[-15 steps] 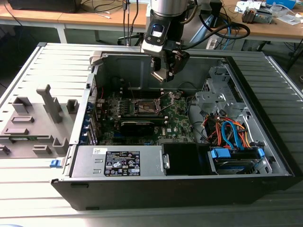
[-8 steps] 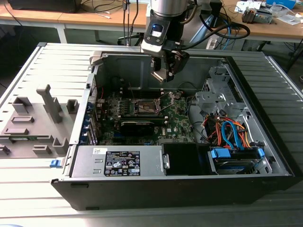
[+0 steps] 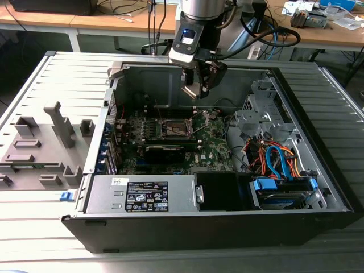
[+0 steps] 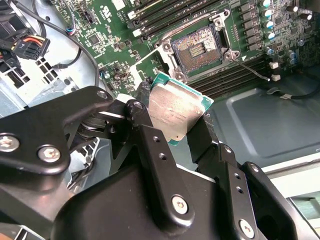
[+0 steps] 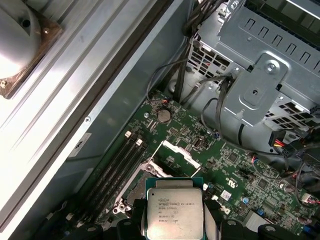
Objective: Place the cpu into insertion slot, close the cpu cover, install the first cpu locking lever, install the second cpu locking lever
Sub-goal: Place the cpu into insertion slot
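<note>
Black gripper fingers (image 4: pixel 150 140) clamp the small square silver-topped cpu (image 4: pixel 172 112) by opposite edges; in the exterior view, the gripper (image 3: pixel 197 92) hangs upper centre, clear above the silver-rimmed insertion slot (image 3: pixel 174 128).

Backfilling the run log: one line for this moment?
gripper: shut on cpu | cpu: held above motherboard, not seated | insertion slot: exposed, empty | step: cpu placement, not done

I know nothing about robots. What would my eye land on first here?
A black claw hangs over the open black computer case, pinching a small flat square chip with a silver-grey metal top. Below, on the green circuit board, the square silver-rimmed socket lies empty. Bright blue and orange cables bunch at the exterior view's right.
</note>
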